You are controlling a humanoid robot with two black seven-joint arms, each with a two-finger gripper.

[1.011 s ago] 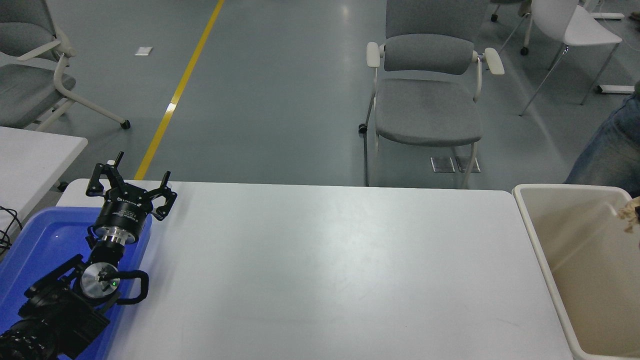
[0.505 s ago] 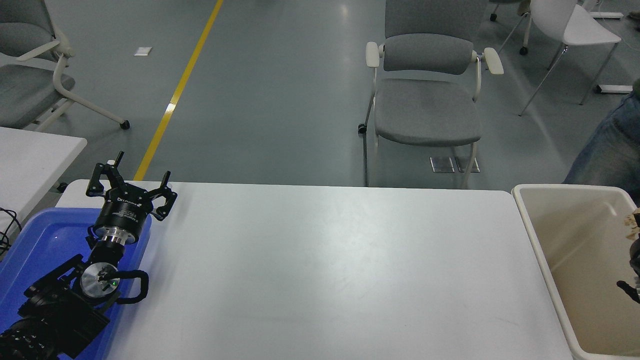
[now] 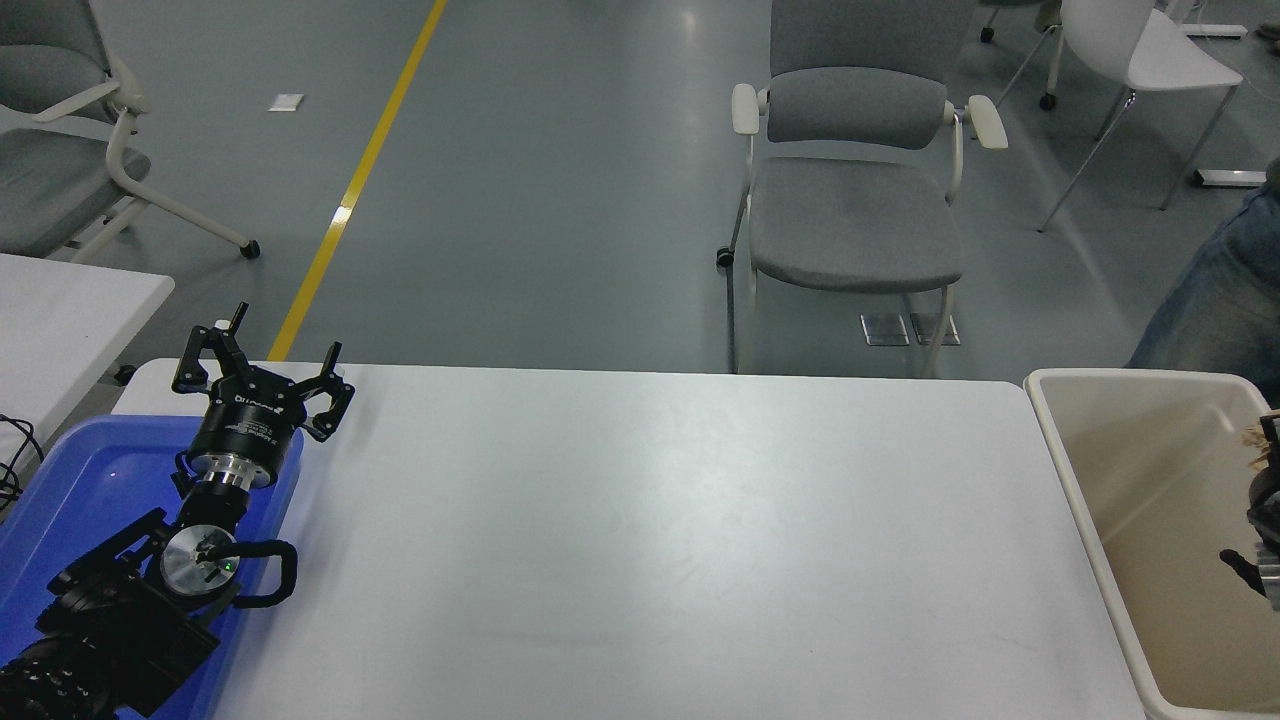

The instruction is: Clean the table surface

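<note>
Looking down from above, the view is filled by a wide white table surface, running from about 9 o'clock to 3 o'clock across the lower half of the picture. Nothing loose can be seen lying on the bare white top; only faint smudges of light show on it.

At 8 o'clock the left gripper rests over a blue tray that sits on the table's left end, its black fingers spread apart and holding nothing.

At 3 o'clock a beige bin stands against the table's right end. Over the bin, at the very right edge of the picture, a sliver of the right gripper shows, with a small tan scrap just above it. So little of this gripper is visible that I cannot tell whether it is open or closed, nor whether it holds the scrap.

Beyond the table, at 12 o'clock, stands a grey chair on a grey floor with a yellow line, and at 2 o'clock a person's leg in jeans.

Judging from this, the clearing seems almost done: the top appears free of litter, and what may remain is dropping the last scrap in the bin
</note>
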